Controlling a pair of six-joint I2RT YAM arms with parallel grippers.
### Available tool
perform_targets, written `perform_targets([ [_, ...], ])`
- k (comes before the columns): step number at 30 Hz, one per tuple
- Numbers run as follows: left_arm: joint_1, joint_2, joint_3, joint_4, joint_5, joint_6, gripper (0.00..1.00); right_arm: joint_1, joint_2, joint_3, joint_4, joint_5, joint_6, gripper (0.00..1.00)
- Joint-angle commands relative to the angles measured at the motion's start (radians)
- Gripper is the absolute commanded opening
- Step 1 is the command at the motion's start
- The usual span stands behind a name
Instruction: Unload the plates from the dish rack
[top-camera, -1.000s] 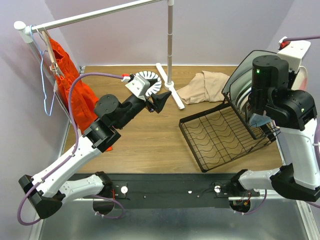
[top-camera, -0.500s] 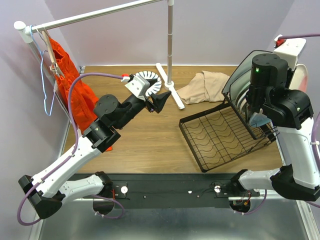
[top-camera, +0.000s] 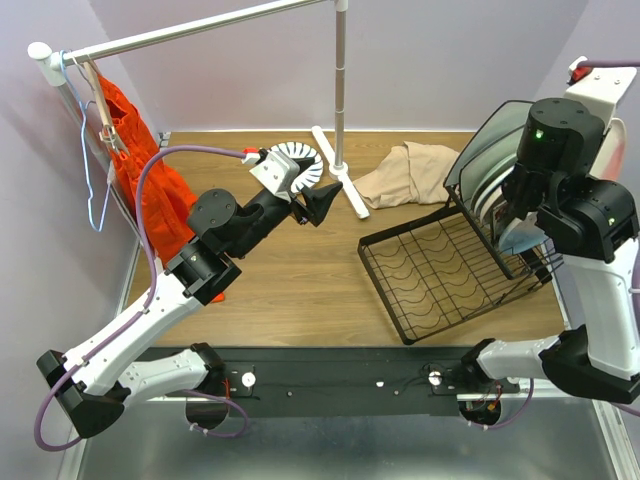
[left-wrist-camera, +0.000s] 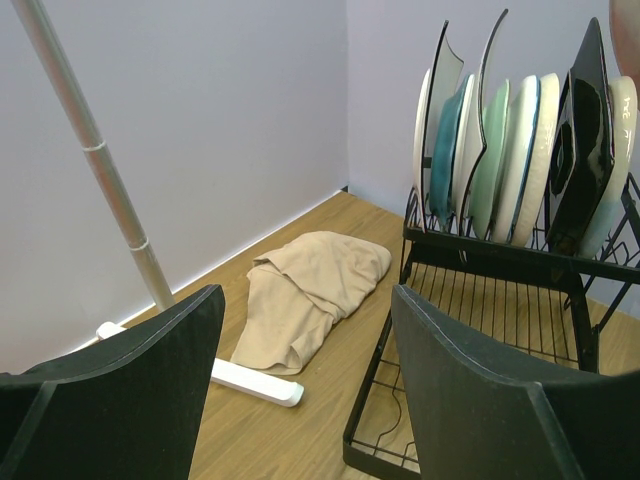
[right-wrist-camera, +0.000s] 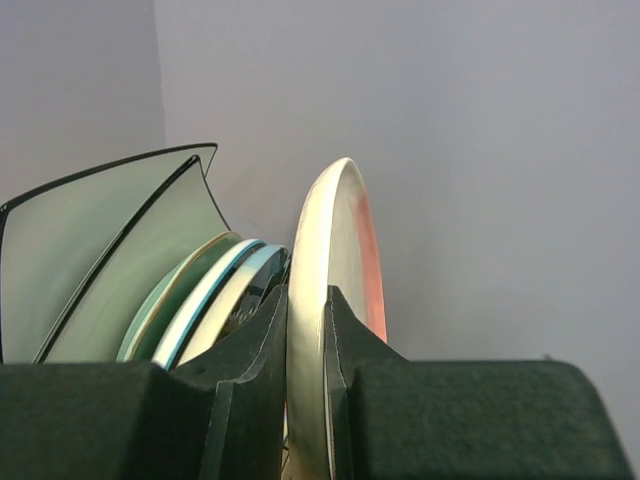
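Observation:
The black wire dish rack (top-camera: 440, 270) sits at the right of the table, with several plates (top-camera: 490, 180) on edge in its upright section. In the right wrist view my right gripper (right-wrist-camera: 306, 300) is shut on the rim of a cream plate with a pink edge (right-wrist-camera: 335, 240), held upright beside the pale green and blue-rimmed plates (right-wrist-camera: 200, 290). A white plate with dark stripes (top-camera: 297, 158) lies at the back of the table. My left gripper (top-camera: 318, 205) hovers open just in front of it and holds nothing. It faces the rack (left-wrist-camera: 500, 262) and its plates (left-wrist-camera: 500, 150).
A beige cloth (top-camera: 405, 172) lies between the rail's pole (top-camera: 340, 90) and the rack. The white clothes rail (top-camera: 200, 30) spans the back left, with an orange garment (top-camera: 140, 170) hanging from it. The rail's white foot (left-wrist-camera: 250, 380) lies on the wood.
My right arm has shifted a little to the right and up, with the pink-edged plate still in its grip. The left arm has not moved.

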Motion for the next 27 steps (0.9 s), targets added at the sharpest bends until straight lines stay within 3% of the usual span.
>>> perform_targets([
  [1,-0.004,-0.012,-0.014,0.029,-0.021,0.015,0.77,0.005,0.016,0.026,0.159,0.063,-0.168,0.01],
  [8,-0.004,-0.016,-0.015,0.030,-0.025,0.017,0.77,0.007,0.013,-0.040,0.461,0.103,-0.472,0.01],
  [17,-0.004,-0.021,-0.010,0.030,-0.024,0.006,0.77,0.040,0.046,-0.081,0.696,0.017,-0.714,0.01],
  [27,-0.004,-0.027,-0.006,0.023,-0.028,0.004,0.77,0.181,0.119,-0.150,1.049,0.015,-1.119,0.01],
])
